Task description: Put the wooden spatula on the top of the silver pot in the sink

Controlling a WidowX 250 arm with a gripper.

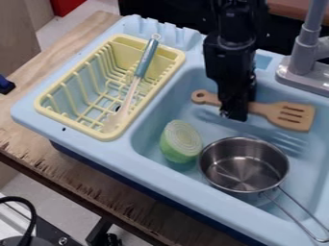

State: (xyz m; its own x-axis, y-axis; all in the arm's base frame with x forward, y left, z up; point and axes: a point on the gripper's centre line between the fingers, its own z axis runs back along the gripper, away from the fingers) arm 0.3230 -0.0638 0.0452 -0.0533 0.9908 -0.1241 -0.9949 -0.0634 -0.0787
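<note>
The tool [233,114] is closed on the handle of the wooden spatula [297,116], over the far part of the light blue sink [90,161]. The spatula lies crosswise, its holed end to the left of the view and its slotted blade to the right; its shadow falls apart from it on the basin floor, consistent with a raised position. The silver pot [243,168] sits upright in the basin, nearer the camera than the spatula and apart from it, its long wire handle extending toward the lower right corner.

As to obstructions, a green cut vegetable [181,142] with a pale ringed face stands just beside the pot's rim on the left, closely flanking the pot. A grey faucet [302,60] rises at the upper right, beyond the spatula's blade. The yellow dish rack [46,114] occupies the left of the sink unit; in it leans a utensil with a blue-grey handle [146,58] (its pale head is at the near end, handle tip over the far rim). The supporting wooden table [96,185] shows a rough, splintered near edge. A black cable [29,211] curves at the lower left.
</note>
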